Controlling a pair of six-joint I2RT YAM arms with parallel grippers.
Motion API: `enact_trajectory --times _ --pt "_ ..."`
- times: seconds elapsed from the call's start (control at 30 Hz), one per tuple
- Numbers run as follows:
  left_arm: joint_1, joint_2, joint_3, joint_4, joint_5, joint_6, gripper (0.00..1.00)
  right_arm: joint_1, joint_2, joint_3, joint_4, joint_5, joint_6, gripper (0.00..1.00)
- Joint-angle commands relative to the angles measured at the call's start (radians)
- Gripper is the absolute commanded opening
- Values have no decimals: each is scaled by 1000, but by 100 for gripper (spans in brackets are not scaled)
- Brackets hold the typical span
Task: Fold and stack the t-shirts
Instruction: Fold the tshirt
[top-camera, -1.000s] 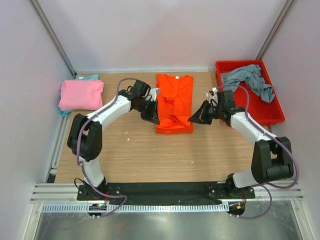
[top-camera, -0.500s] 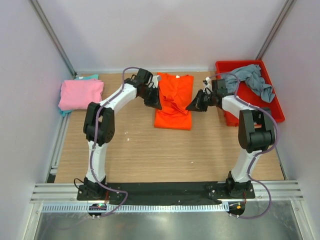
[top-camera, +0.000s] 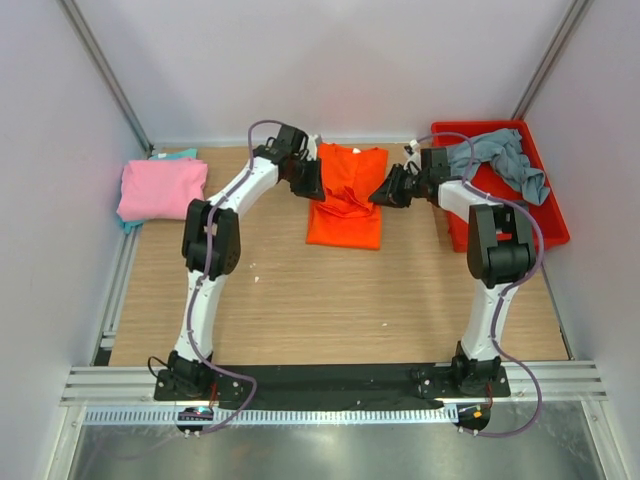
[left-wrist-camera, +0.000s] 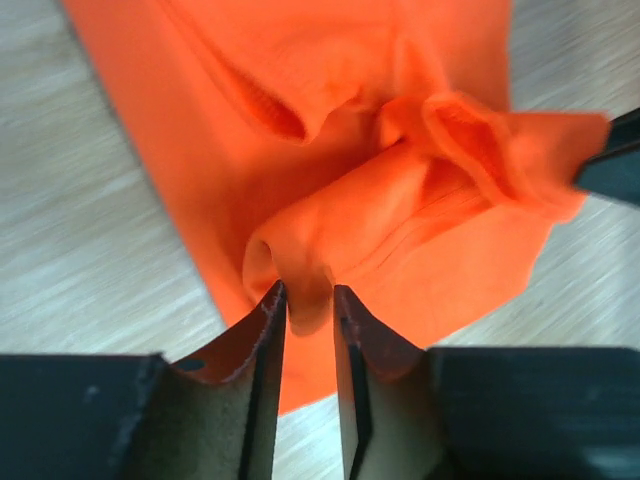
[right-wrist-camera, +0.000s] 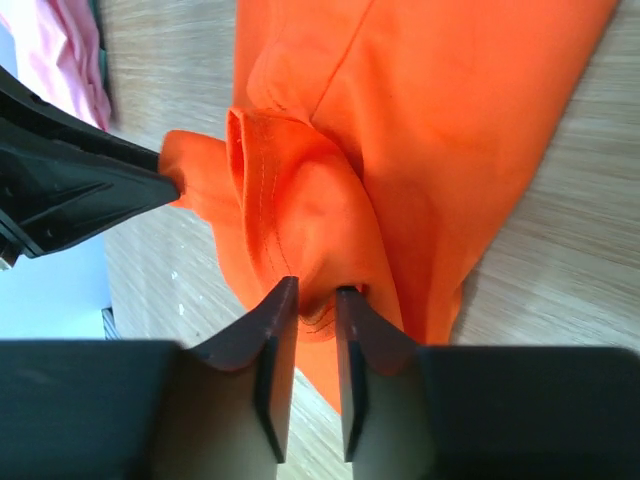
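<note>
The orange t-shirt (top-camera: 345, 200) lies at the back middle of the table, its near part folded up over its far part. My left gripper (top-camera: 314, 186) is opening at its left edge, a bunch of orange cloth (left-wrist-camera: 300, 270) between the jaws. My right gripper (top-camera: 381, 192) is opening at its right edge, letting go of the cloth (right-wrist-camera: 320, 250) there. A pink t-shirt (top-camera: 162, 188) lies folded at the far left on a teal one (top-camera: 178, 155), of which only a strip shows. A grey-blue t-shirt (top-camera: 500, 160) lies crumpled in the red bin (top-camera: 510, 215).
The red bin stands at the back right, close to my right arm. Walls close the table at the back and both sides. Bare wood stretches from the orange shirt to the arm bases.
Both grippers have moved away from me toward the back, carrying the orange shirt's near edge over its far part. The shirt is now shorter front to back.
</note>
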Motion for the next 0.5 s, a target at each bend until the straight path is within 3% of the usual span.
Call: enact_trajectory --times 0.0,0.07,0.13,0.17,0.2,0.33,0.47 --pt "6 -36 44 -85 -48 59 28 -14 -43 33 43 29 -41 36" --pt "8 -93 -14 -107 -69 73 33 -20 -103 -19 40 49 -65 42" --pt "23 -229 -177 -52 -43 69 45 -22 -204 -71 30 57 -84 45" --pt "31 -278 -237 0 -54 49 56 -22 -232 -119 16 57 -87 46" --pt "32 -347 -293 13 -52 43 60 -23 -284 -142 -1 54 -85 47" --pt "38 -408 -475 7 -12 46 68 -23 -361 -245 -76 3 -79 48" --pt "57 -370 -525 24 76 27 70 -25 -364 -291 -79 -21 -91 48"
